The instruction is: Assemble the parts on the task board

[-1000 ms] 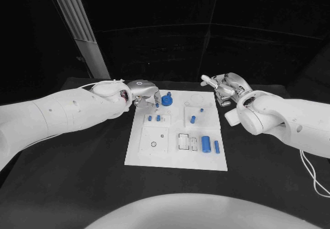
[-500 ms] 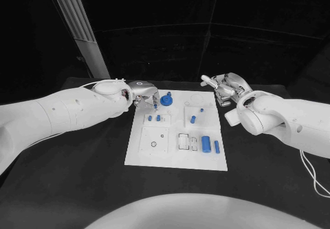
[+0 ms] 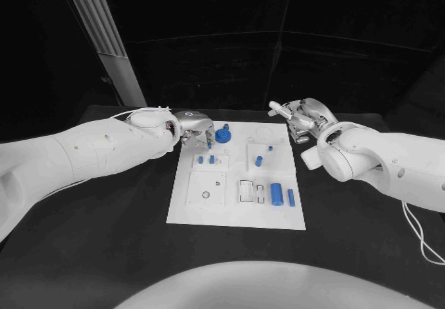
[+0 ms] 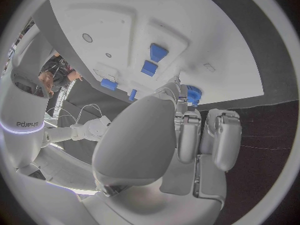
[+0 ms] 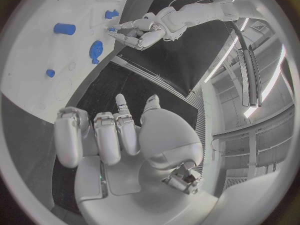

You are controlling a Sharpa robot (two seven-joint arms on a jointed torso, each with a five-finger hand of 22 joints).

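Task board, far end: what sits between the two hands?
In the head view, the blue round part by the left hand, then bare white task board up to the right hand.

dim surroundings; task board evenly lit, faint shadows; wrist views bend at the rim; bright ceiling strips glare there

White task board carrying small blue parts on a black desk; both arms white, left hand and right hand silver.
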